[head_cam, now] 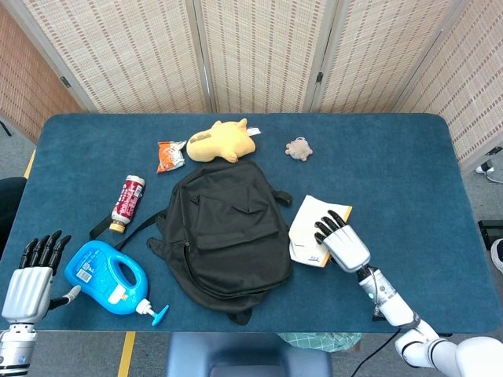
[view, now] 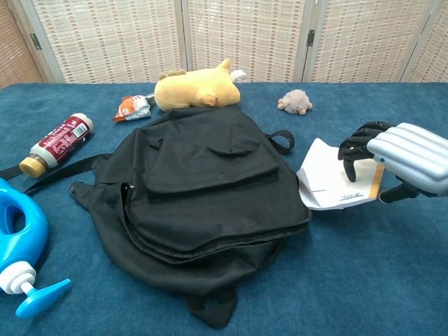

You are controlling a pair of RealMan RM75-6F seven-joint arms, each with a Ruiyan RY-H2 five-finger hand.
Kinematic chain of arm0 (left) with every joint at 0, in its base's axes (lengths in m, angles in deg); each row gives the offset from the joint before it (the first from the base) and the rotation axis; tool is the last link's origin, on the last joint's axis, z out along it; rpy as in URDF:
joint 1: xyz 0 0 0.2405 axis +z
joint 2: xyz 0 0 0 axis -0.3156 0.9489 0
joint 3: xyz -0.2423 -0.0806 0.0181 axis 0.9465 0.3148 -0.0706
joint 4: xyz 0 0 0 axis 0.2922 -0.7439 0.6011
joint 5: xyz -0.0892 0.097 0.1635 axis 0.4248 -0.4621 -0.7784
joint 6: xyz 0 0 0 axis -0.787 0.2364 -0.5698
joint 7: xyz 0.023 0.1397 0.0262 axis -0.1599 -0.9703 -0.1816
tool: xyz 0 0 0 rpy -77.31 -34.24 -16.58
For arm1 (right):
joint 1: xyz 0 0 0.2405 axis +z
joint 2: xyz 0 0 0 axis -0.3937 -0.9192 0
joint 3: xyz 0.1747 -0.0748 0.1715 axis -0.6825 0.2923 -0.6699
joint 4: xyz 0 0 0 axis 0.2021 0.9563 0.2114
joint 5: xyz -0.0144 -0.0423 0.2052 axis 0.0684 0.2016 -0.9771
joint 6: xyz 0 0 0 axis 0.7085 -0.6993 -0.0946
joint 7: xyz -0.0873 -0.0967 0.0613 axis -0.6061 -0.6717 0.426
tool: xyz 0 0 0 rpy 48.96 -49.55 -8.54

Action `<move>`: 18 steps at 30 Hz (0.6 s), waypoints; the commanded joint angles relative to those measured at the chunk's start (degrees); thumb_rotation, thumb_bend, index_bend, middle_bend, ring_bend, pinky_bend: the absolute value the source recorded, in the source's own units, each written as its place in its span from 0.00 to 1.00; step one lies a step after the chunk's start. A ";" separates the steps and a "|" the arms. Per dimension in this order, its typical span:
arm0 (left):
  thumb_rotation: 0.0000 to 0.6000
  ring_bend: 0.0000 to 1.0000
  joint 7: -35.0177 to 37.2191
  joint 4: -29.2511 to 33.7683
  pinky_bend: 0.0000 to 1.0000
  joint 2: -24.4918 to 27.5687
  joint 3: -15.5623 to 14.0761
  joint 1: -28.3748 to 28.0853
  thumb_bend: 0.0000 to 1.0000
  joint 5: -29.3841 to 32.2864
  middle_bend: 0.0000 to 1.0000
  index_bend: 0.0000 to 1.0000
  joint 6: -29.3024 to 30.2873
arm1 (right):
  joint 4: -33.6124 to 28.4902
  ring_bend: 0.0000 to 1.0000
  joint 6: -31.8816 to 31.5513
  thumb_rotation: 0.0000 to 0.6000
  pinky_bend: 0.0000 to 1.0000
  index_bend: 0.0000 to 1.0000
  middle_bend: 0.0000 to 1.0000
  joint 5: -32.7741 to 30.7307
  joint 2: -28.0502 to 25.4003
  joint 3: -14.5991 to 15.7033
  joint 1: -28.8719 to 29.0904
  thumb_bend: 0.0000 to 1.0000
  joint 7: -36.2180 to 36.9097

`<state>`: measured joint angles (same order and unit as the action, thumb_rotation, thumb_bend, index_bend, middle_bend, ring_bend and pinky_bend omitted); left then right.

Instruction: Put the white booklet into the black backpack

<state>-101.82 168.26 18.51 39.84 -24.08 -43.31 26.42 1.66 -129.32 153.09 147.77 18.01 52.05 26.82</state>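
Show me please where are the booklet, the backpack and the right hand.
booklet (view: 323, 171), chest view, on its bare white cover.
backpack (head_cam: 228, 236), head view, on the front panel.
right hand (head_cam: 343, 243), head view, on the silver back of the hand.

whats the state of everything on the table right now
white booklet: flat on the table, fingertips on it
black backpack: lying flat, looks closed
right hand: fingers curled down onto booklet
left hand: open, idle
blue detergent jug: on its side
red bottle: lying down
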 commanded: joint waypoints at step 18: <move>1.00 0.03 4.53 0.81 0.00 4.65 0.93 -9.01 0.22 -5.01 0.06 0.13 -10.29 | 0.76 0.35 -23.80 1.00 0.20 0.87 0.45 2.38 -5.88 -5.84 -3.30 0.46 -1.63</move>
<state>-98.54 168.78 22.32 40.64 -31.49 -47.39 17.95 3.64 -151.20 155.07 143.35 13.49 48.72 25.77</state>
